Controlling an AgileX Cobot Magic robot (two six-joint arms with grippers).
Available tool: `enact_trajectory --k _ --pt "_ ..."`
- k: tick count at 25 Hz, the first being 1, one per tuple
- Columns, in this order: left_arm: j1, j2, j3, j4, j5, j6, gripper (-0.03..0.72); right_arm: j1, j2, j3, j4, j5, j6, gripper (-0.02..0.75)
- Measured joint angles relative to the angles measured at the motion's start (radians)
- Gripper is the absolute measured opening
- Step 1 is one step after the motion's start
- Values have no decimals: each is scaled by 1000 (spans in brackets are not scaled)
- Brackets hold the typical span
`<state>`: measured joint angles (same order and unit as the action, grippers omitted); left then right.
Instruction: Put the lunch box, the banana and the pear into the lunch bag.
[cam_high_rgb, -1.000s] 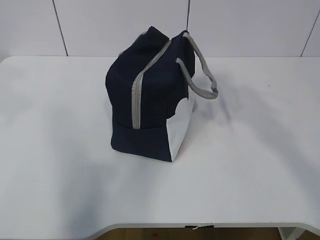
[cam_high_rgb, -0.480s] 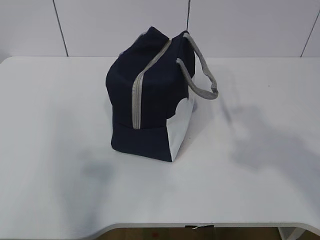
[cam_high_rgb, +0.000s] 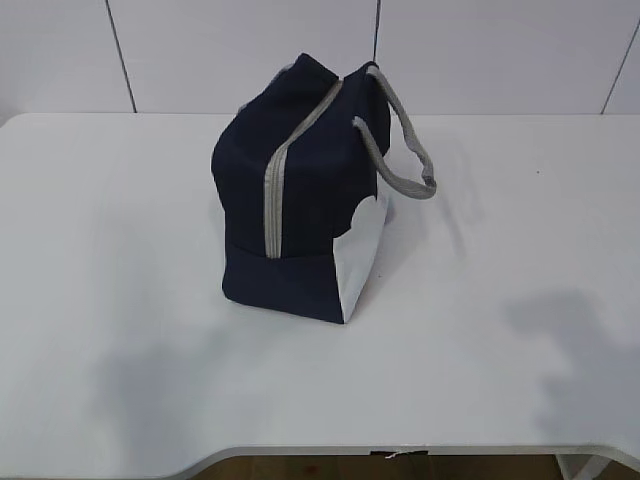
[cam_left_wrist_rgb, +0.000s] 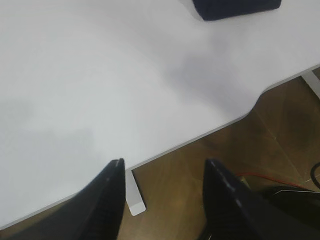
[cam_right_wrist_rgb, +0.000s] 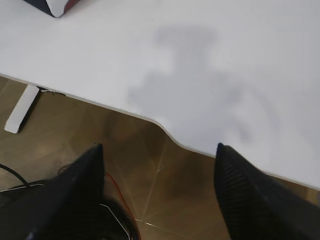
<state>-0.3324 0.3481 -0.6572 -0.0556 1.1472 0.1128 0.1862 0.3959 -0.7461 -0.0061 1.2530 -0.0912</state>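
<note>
From outside we see the bag (cam_high_rgb: 300, 190) zipped, upright mid-table (cam_high_rgb: 500, 200), and no arms. Only the wrist views show them — left claw (cam_left_wrist_rgb: 162, 172) and right claw (cam_right_wrist_rgb: 159, 157) gape, empty, past the table's near edge over the floor (cam_right_wrist_rgb: 100, 135), well clear of the bag.

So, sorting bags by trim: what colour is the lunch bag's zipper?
Grey, against navy fabric; the zipper on the lunch bag shows best in the exterior view.
</note>
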Motion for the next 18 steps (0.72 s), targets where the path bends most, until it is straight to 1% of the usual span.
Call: enact_trajectory --k 6,8,13,18 --pt "0 -25 102 1 -56 0 380 0 -111 187 -55 -62 0 545" --pt "0 -25 117 7 -57 0 380 0 -129 242 -64 -88 0 545" --pt "0 -27 119 27 -61 0 380 0 -133 259 -92 -116 0 545" --pt "0 -27 134 33 -55 0 380 0 -133 259 -85 -117 0 545"
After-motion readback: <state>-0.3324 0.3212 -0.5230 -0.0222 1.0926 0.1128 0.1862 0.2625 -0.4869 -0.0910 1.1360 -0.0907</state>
